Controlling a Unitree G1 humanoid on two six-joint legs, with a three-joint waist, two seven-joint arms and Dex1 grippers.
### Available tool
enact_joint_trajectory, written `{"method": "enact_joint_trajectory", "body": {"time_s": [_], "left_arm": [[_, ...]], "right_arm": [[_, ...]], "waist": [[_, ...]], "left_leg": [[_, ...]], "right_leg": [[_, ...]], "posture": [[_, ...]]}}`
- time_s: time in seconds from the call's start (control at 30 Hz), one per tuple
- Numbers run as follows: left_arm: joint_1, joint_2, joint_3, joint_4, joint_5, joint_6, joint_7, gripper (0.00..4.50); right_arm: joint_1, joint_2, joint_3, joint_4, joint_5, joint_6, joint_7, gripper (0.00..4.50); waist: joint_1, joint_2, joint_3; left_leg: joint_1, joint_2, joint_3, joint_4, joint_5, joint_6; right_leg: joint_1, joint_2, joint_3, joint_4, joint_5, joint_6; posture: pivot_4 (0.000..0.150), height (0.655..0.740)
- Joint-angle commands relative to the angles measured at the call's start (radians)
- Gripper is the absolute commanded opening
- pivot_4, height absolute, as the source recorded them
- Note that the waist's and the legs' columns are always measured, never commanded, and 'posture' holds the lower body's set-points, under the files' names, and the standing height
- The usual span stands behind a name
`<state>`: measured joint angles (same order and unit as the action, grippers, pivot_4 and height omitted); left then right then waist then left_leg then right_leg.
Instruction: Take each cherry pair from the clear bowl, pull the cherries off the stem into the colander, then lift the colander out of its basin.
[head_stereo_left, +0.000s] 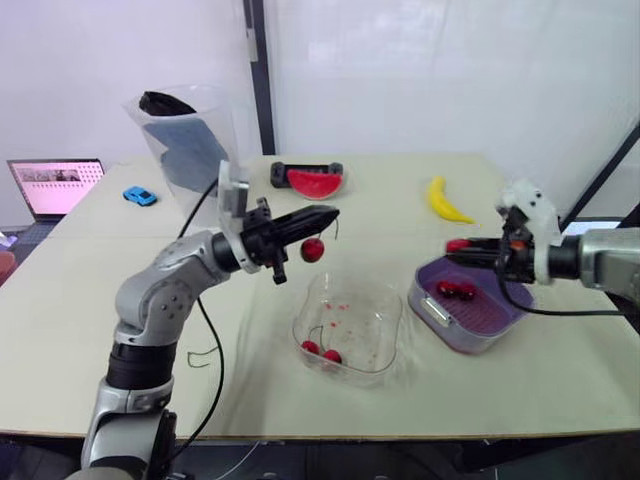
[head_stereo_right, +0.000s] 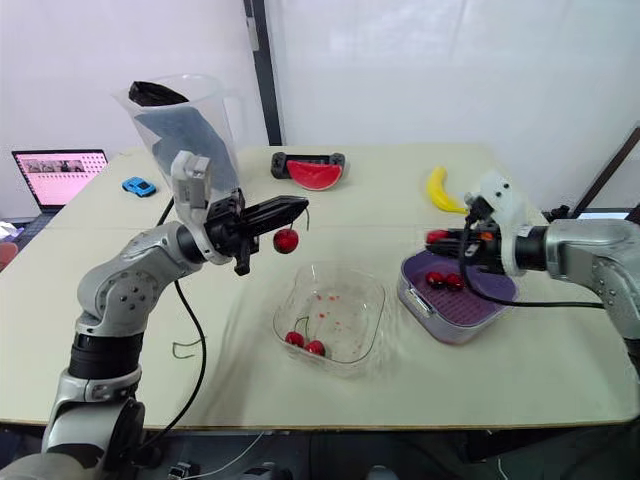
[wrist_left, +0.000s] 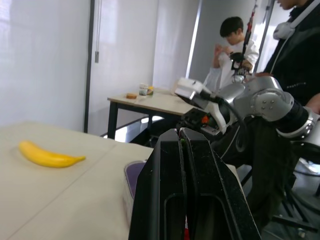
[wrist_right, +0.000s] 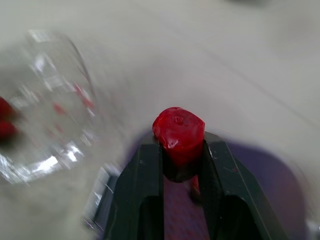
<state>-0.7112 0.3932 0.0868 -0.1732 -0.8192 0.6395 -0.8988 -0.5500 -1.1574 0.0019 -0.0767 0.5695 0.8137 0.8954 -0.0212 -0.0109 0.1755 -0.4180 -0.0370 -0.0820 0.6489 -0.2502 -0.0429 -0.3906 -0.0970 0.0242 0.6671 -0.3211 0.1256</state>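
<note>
- The left gripper (head_stereo_left: 328, 214) is raised above the beige table (head_stereo_left: 100, 300), by the far rim of the clear square plastic bowl (head_stereo_left: 392, 330). Its black fingers are clenched together on the stem of a glossy red cherry (head_stereo_left: 313, 249), which hangs just beneath the fingertips.
- The right gripper (head_stereo_left: 465, 250) hovers over the purple rectangular colander (head_stereo_left: 495, 325), grasping a small bright red cherry (wrist_right: 178, 131) between its two fingers.
- Two dark red cherries (head_stereo_left: 456, 290) lie inside the colander.
- A stemmed cherry pair (head_stereo_left: 321, 351) rests in the bowl's near corner. The bowl stands just beside the colander.
- Farther back on the table lie a yellow banana (head_stereo_left: 447, 203), a red watermelon slice (head_stereo_left: 315, 183) and a blue toy car (head_stereo_left: 140, 196).
</note>
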Motion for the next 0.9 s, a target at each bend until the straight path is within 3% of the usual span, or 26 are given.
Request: {"method": "enact_joint_trajectory", "body": {"time_s": [0.03, 0.27, 0.37, 0.5, 0.57, 0.67, 0.8, 0.9], "left_arm": [[0.009, 0.017, 0.01, -0.053, 0.002, -0.019, 0.006, 0.0], [0.034, 0.042, 0.005, -0.071, 0.014, -0.019, 0.005, 0.0], [0.042, 0.046, 0.011, -0.085, -0.001, -0.002, 0.01, 0.0], [0.04, 0.046, 0.016, -0.082, -0.005, -0.001, 0.019, 0.0], [0.025, 0.038, 0.029, -0.078, -0.03, 0.01, 0.031, 0.0], [0.003, 0.029, 0.042, -0.068, -0.064, 0.025, 0.046, 0.0], [-0.002, 0.027, 0.038, -0.068, -0.075, 0.032, 0.049, 0.0], [-0.005, 0.022, 0.039, -0.069, -0.087, 0.036, 0.057, 0.0]], "right_arm": [[0.01, -0.029, 0.049, 0.031, -0.117, -0.101, 0.06, 0.6], [0.046, -0.022, 0.09, 0.053, -0.2, -0.102, 0.136, 0.6], [0.023, -0.017, 0.064, 0.06, -0.208, -0.093, 0.146, 1.79], [-0.032, -0.055, 0.031, 0.061, -0.212, -0.107, 0.201, 3.79], [-0.059, -0.082, 0.015, 0.035, -0.183, -0.087, 0.256, 4.43], [-0.144, -0.042, -0.015, -0.032, -0.102, -0.041, 0.288, 4.43], [-0.276, 0.185, -0.058, -0.151, 0.095, 0.14, 0.181, 4.43], [-0.292, 0.354, -0.052, -0.205, 0.157, 0.206, 0.066, 4.43]], "waist": [[0.001, 0.001, 0.0], [0.007, 0.001, 0.0], [0.007, 0.001, 0.0], [0.007, 0.001, 0.001], [0.007, 0.001, 0.001], [0.005, 0.001, 0.001], [-0.004, 0.001, 0.001], [0.006, 0.001, 0.001]], "left_leg": [[0.0, 0.0, 0.0, 0.0, 0.0, 0.0], [0.0, 0.0, -0.001, 0.0, 0.0, -0.001], [0.0, 0.0, -0.001, 0.0, 0.0, -0.001], [0.0, 0.0, -0.001, 0.0, 0.0, -0.001], [0.0, 0.0, -0.001, 0.0, 0.0, -0.001], [0.0, 0.0, -0.001, 0.0, 0.0, -0.001], [0.001, 0.001, -0.001, -0.001, 0.0, -0.001], [0.0, 0.001, -0.003, -0.001, 0.001, -0.002]], "right_leg": [[0.0, 0.0, 0.0, 0.0, 0.0, 0.0], [0.0, 0.0, 0.0, 0.0, 0.0, 0.0], [0.001, 0.0, 0.0, 0.0, 0.0, 0.0], [0.0, 0.0, 0.0, 0.0, 0.0, 0.0], [0.0, 0.0, 0.0, 0.0, 0.0, 0.0], [0.0, 0.0, 0.0, 0.0, 0.0, 0.0], [0.001, 0.001, 0.0, 0.0, 0.0, 0.0], [0.001, 0.001, -0.001, 0.0, 0.0, 0.0]], "posture": [[0.15, 0.74], [0.15, 0.74], [0.15, 0.74], [0.15, 0.74], [0.15, 0.74], [0.15, 0.74], [0.15, 0.74], [0.15, 0.74]]}}
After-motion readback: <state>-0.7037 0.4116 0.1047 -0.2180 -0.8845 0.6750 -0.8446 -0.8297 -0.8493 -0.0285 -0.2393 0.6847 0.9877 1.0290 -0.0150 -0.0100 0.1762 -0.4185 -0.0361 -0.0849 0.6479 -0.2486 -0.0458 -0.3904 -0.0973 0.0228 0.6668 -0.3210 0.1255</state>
